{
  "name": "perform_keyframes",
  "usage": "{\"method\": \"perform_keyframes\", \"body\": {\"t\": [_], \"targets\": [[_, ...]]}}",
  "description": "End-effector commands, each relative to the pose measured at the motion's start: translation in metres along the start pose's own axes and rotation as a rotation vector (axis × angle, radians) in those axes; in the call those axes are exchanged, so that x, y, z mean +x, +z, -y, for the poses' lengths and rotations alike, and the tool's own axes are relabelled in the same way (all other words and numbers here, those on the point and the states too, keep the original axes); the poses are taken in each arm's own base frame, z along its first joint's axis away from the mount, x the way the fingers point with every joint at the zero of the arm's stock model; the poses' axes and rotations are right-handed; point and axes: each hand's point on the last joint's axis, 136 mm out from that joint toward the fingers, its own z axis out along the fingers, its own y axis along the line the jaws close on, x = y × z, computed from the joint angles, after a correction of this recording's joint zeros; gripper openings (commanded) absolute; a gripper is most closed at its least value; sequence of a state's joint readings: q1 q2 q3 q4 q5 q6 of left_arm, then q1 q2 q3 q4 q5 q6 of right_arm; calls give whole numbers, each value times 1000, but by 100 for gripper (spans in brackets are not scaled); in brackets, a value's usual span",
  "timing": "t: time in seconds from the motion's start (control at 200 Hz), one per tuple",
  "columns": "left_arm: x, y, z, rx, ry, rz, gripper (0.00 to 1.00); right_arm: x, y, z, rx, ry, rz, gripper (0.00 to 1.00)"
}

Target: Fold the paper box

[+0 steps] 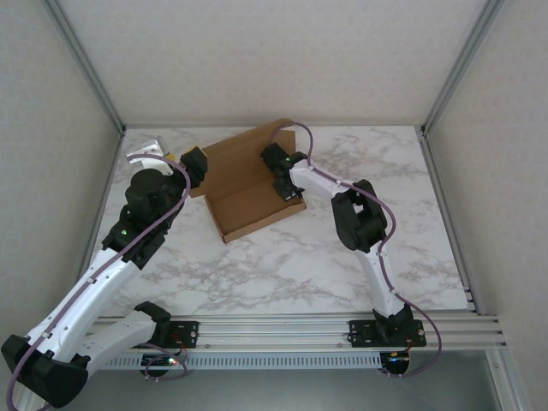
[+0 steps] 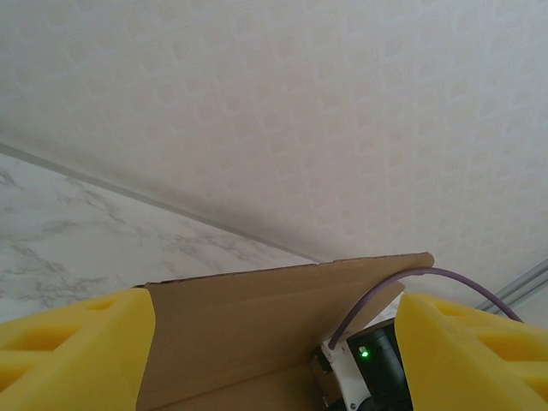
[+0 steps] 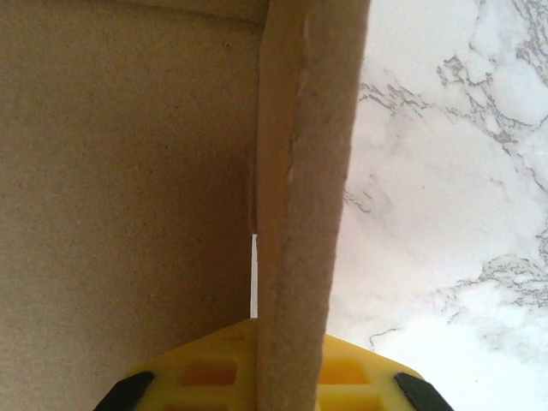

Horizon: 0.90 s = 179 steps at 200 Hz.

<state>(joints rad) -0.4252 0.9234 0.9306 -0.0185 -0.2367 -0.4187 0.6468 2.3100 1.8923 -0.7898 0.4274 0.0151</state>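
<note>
Within a pale, textured-panel enclosure [image 1: 282,51], the paper box [image 1: 248,193] lies toward the far middle of a grey-veined marble tabletop [image 1: 282,265]. It is a shallow tray of matte brown cardboard, with its broad lid flap raised behind. The right pincer [image 1: 281,187] is clenched on the thin right-hand side wall, apparently to hold it upright along its crease. The left pincer [image 1: 195,164] is released, its yellow pads [image 2: 68,351] spread wide in the air high above the tabletop, clear of the flap.
</note>
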Motion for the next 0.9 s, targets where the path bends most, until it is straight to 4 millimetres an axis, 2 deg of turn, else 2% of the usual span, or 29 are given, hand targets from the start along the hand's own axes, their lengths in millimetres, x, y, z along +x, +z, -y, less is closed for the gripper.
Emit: {"method": "perform_keyframes", "body": {"t": [0.0,0.115,0.245,0.411,0.476,0.576,0.626,0.786,0.891], "targets": [[-2,-2,2,6,-1,22,74,25,14,18,141,-38,-83,6],[-3,-2,1,-2,-6,24,74,31,14,29,218,-51,-101,4],[0,-1,1,3,-17,14,75,33,8,20,139,-12,-76,10],[2,0,3,12,-17,7,76,28,-9,2,-52,89,-3,34],[5,2,3,19,-17,2,78,28,-17,7,-96,154,11,41],[12,4,2,26,-21,-9,81,28,-33,13,-181,255,63,62],[14,6,2,25,-22,-12,83,27,-45,17,-224,291,108,66],[16,12,-10,-41,-35,3,85,15,-83,30,-310,373,278,66],[18,19,-14,-80,-19,-11,86,9,-116,50,-290,427,443,62]]}}
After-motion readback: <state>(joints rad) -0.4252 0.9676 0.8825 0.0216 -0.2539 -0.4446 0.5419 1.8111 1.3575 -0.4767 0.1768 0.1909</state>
